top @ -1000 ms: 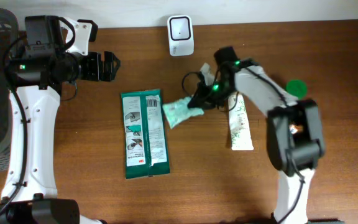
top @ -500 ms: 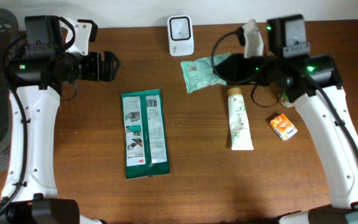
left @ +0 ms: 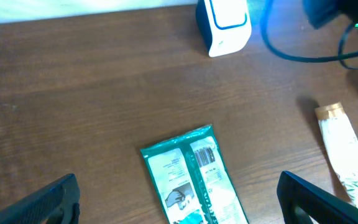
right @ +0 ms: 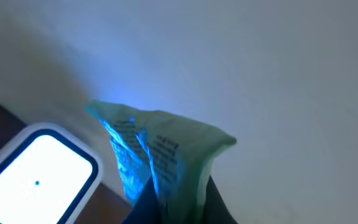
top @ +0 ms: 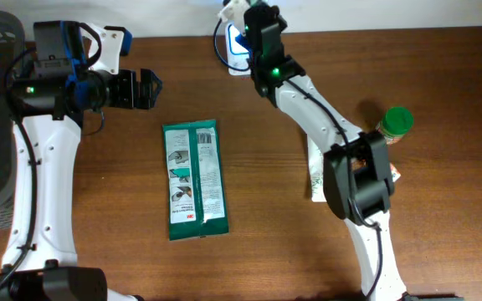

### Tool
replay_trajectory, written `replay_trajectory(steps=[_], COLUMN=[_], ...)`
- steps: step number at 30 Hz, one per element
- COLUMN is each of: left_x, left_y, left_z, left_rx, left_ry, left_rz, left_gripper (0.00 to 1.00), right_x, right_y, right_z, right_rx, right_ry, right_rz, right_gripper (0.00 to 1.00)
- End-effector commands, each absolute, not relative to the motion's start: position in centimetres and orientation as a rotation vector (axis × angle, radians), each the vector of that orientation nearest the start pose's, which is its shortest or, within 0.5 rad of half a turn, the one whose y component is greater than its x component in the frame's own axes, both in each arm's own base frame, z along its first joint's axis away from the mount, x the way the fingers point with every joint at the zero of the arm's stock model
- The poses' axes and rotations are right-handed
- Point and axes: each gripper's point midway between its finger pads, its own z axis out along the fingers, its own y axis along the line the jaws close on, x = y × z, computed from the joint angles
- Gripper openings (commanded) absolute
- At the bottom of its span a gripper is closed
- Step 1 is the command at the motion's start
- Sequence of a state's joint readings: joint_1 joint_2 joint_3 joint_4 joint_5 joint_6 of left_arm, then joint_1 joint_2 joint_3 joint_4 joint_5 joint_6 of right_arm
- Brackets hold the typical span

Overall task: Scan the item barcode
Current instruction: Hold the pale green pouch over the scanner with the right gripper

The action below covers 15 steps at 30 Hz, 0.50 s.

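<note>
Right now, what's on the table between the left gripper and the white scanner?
Nothing: bare wood table between the left gripper and the scanner, clearest in the overhead view.

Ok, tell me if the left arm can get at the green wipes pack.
Probably yes: the left gripper is open, the wipes pack lies uncovered nearby, and the right arm is away at the scanner.

Left arm: white rounded link shells, black joint housings, green LED, blue patch by the wrist, thin black cable near the elbow. Left gripper: matte black, blocky fingers. Right arm: same white shells, boxy black joint block, green LED, black cable loop at the wrist. Right gripper: only dark finger edges visible. Black base under the left arm.
</note>
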<state>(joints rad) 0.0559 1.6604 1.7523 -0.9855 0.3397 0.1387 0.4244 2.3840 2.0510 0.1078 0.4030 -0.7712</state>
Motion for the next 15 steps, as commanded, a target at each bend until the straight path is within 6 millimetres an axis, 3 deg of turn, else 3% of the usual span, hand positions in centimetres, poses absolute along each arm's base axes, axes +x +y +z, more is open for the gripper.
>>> replay_trajectory(steps=[1,3,5,15], left_x=[43.2,43.2,43.2,43.2], left_y=[-3.1,-3.1,-3.1,-3.1], left_z=[28.1,28.1,28.1,28.1], left_rx=[0.261,0.261,0.261,0.261], left_ry=[2.393,2.393,2.393,2.393], left_rz=[-0.317,-0.317,-0.317,-0.317], left_gripper=[0.99,0.99,0.99,0.99], right_x=[66.4,66.8,66.9,66.4], right_y=[22.5,23.4,23.5,24.3], right_z=[21.0,19.4,18.6,19.2], right_rx=[-0.894,-1.018,-1.030,-1.026], right_ry=[1.567,1.507,1.514,1.504], right_rz=[-0.744,-0.786,-0.785,-0.783], right_gripper=[0.04,0.04,0.04,0.04])
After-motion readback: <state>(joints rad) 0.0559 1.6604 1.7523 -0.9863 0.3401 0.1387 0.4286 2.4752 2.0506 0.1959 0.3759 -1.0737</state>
